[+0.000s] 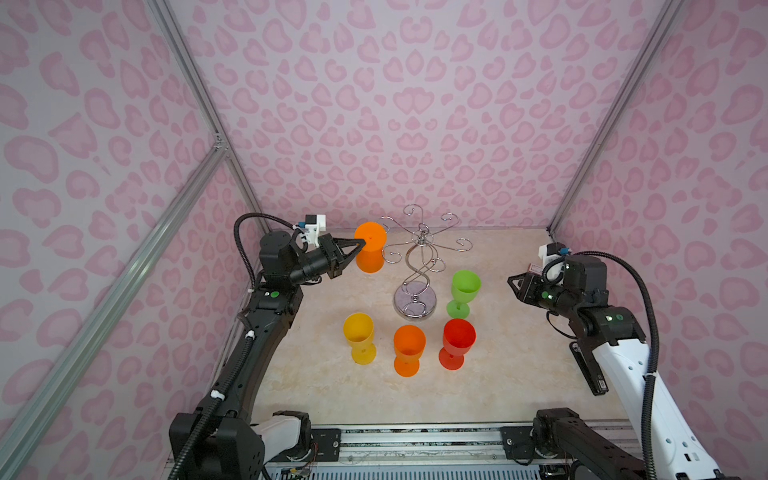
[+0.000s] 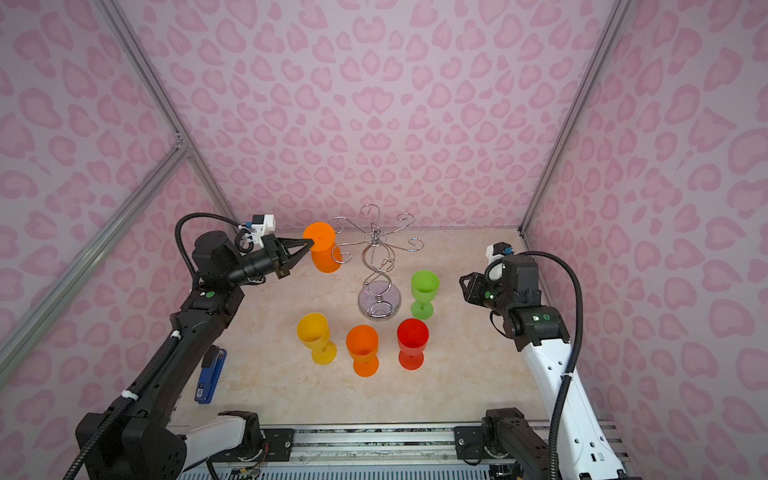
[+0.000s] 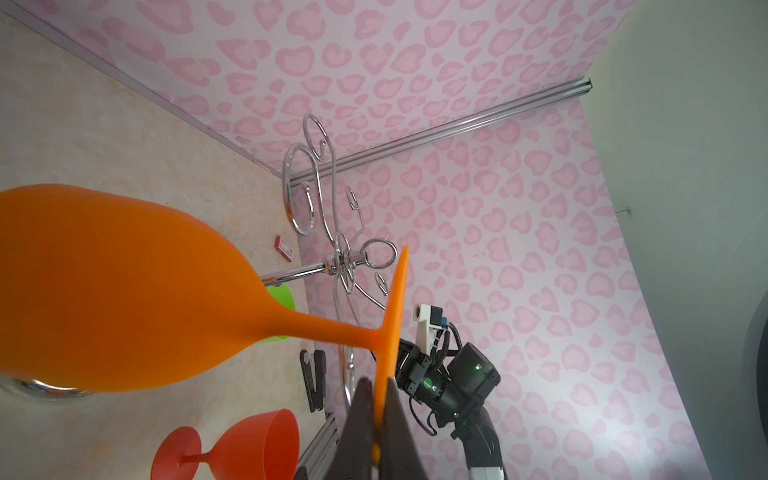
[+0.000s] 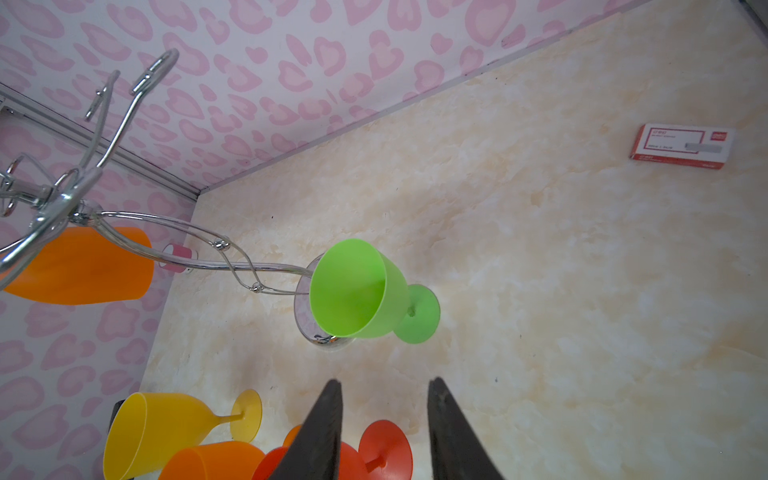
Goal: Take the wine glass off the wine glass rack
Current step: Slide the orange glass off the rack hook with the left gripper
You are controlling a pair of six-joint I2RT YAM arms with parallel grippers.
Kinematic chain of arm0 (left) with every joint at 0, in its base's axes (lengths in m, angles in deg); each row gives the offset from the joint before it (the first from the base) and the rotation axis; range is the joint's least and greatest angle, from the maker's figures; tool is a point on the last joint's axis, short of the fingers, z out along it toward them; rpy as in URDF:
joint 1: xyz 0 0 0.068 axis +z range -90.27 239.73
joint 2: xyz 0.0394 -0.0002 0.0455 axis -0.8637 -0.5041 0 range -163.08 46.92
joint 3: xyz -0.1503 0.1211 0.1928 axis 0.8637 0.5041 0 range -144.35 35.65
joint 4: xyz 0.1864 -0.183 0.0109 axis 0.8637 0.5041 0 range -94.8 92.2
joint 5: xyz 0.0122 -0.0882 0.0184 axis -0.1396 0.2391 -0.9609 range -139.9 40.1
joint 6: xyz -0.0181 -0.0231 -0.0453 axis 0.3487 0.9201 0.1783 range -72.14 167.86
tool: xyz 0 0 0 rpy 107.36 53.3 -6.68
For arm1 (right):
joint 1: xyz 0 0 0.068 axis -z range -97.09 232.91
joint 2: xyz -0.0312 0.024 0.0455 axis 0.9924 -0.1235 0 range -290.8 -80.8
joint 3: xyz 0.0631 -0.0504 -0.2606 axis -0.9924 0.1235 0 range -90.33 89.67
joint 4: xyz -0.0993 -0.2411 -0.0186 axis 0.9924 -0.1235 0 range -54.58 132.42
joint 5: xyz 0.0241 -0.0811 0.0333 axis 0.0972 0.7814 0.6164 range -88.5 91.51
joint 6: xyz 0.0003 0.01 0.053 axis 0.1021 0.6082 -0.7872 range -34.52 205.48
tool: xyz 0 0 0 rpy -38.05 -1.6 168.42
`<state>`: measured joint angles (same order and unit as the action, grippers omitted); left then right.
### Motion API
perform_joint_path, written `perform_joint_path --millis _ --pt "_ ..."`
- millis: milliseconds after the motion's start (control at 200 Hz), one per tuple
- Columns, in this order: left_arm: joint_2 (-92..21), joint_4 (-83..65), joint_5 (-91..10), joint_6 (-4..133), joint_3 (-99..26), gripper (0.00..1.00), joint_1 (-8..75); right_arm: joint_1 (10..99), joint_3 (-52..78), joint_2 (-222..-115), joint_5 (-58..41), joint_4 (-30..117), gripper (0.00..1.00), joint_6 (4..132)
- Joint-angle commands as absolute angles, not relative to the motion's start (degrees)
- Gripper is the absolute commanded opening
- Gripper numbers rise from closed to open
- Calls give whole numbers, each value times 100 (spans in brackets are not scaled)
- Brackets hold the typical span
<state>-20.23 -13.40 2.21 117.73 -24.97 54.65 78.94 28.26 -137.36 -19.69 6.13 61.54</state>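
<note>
An orange wine glass (image 1: 370,249) (image 2: 322,249) hangs upside down at the left hook arm of the chrome wine glass rack (image 1: 419,266) (image 2: 376,266). My left gripper (image 1: 360,243) (image 2: 309,243) (image 3: 376,386) is shut on the rim of the glass's flat foot (image 3: 395,311); its bowl (image 3: 124,291) fills the left wrist view. Whether the foot still rests on the hook arm is not clear. The right gripper (image 1: 512,282) (image 2: 463,280) (image 4: 384,384) stands open and empty to the right of the rack (image 4: 187,257), well apart from it.
Upright on the table stand a green glass (image 1: 465,286) beside the rack's base, and yellow (image 1: 359,336), orange (image 1: 409,349) and red (image 1: 457,340) glasses in front. A blue stapler (image 2: 210,374) lies at the left, a black stapler (image 1: 590,370) and a red-white box (image 4: 681,145) at the right.
</note>
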Motion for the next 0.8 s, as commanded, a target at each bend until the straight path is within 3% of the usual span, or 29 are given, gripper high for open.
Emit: perform_joint_path --millis 0,245,460,665,795 --pt "-1715 -1234 376 11768 -2336 3 5595 7898 2824 -13749 -1959 700 35 6170" --pt "-512 -332 767 11659 -2087 3 6416 7951 2627 -13609 -1806 560 35 6258" --pt "-93 466 1094 11281 -3399 3 6896 8044 2441 -13216 -1943 956 33 6160" --pt "-342 -408 1028 11702 -4476 3 6784 8038 2996 -12694 -2680 3071 35 5252" --pt "-593 -1847 906 12484 -4710 3 6376 8023 3204 -12730 -3194 4813 37 4395"
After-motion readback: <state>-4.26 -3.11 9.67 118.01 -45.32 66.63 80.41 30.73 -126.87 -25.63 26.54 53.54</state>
